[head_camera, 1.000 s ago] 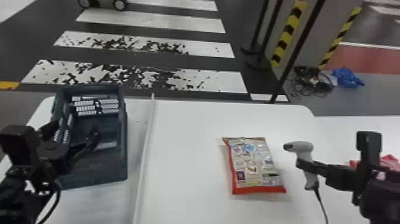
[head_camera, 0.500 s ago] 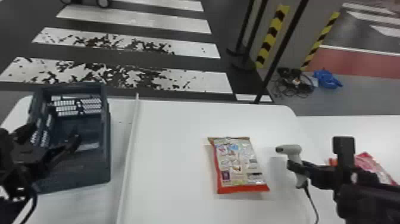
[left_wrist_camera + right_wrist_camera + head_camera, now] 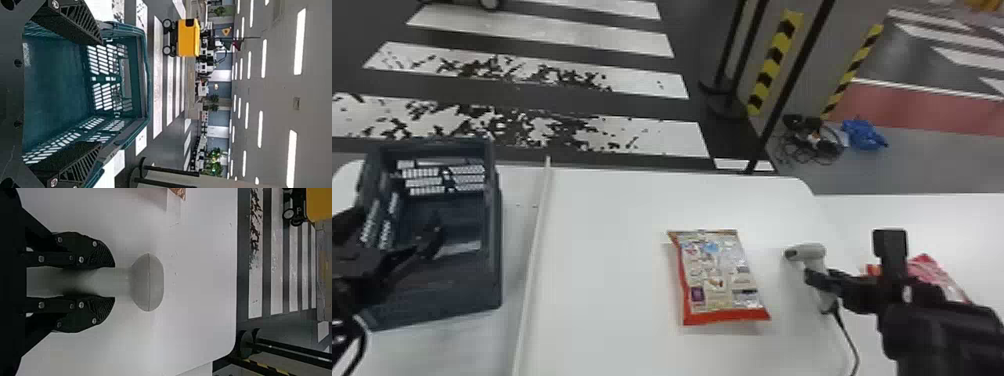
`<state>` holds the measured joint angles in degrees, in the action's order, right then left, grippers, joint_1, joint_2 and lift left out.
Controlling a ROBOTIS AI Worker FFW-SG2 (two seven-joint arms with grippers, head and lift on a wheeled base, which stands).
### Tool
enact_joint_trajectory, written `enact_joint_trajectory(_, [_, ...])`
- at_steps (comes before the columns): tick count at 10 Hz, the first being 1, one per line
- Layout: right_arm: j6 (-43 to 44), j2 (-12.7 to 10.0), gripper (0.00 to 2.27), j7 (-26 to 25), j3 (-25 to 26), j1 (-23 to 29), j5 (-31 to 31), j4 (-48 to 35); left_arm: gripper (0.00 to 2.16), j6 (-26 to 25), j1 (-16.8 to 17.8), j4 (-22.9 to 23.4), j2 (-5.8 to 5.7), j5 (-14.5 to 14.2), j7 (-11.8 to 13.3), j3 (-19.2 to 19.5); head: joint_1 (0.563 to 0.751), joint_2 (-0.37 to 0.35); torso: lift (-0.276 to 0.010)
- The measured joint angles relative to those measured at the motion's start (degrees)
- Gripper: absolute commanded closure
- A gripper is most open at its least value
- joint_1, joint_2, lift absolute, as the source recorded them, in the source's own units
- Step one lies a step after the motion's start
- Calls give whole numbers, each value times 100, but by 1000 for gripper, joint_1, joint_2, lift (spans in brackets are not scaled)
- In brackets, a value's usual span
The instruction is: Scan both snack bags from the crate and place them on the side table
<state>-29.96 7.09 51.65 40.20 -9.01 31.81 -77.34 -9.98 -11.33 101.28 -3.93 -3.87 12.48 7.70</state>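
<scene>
Right claw (image 3: 821, 286): pinching the scanner's grip, one finger on each side; I hold it over the bench (image 3: 612, 215) near its right edge.
Scanner (image 3: 807, 252): pale grey, grip in my fingers, head turned toward the bagged snack's side of the bench; whether it touches the bench, I cannot tell.
Cord (image 3: 849, 340): runs from the foot of the grip toward the bench's near edge.
Snack bag (image 3: 717, 280): lying flat on the bench between the white rail and the scanner, apart from both; printed panel up, red band toward the near edge.
Red-and-pink bag (image 3: 934, 272): on the side bench (image 3: 892, 210), near its left edge, partly hidden behind my right arm.
Left claw (image 3: 394, 227): fingers spread wide, at the crate's opening.
Crate (image 3: 494, 240): dark blue-green, upright at the bench's left part, slotted walls, near the far left corner.
White rail (image 3: 532, 260): runs from far edge toward near edge, between crate and snack bag.
Floor: blue bundle (image 3: 863, 134) beside black cables (image 3: 814, 145), beyond the benches.
</scene>
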Motion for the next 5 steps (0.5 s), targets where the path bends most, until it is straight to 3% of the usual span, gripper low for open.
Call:
enact_joint_trajectory(1, [10, 7, 2226, -2, 3, -7, 0, 21, 87, 0, 11, -4, -2, 0, 0, 2, 695, -256, -98])
enact_joint_trajectory(2, [-7, 15, 1696, -7, 4, -24, 0, 54, 87, 0, 23, -19, -2, 0, -5, 3, 695, -256, -98])
enact_joint_trajectory(3, [-34, 7, 839, -57, 51, -36, -15, 73, 87, 0, 32, -30, -2, 2, -9, 3, 695, -258, -98])
enact_joint_trajectory(4, [-40, -10, 738, -97, 115, -38, -23, 79, 87, 0, 34, -36, -1, 5, -9, 3, 695, -263, -98])
enact_joint_trajectory(5, [-40, -13, 417, -128, 145, -38, -26, 77, 87, 0, 33, -38, -2, 3, -9, 5, 695, -265, -98])
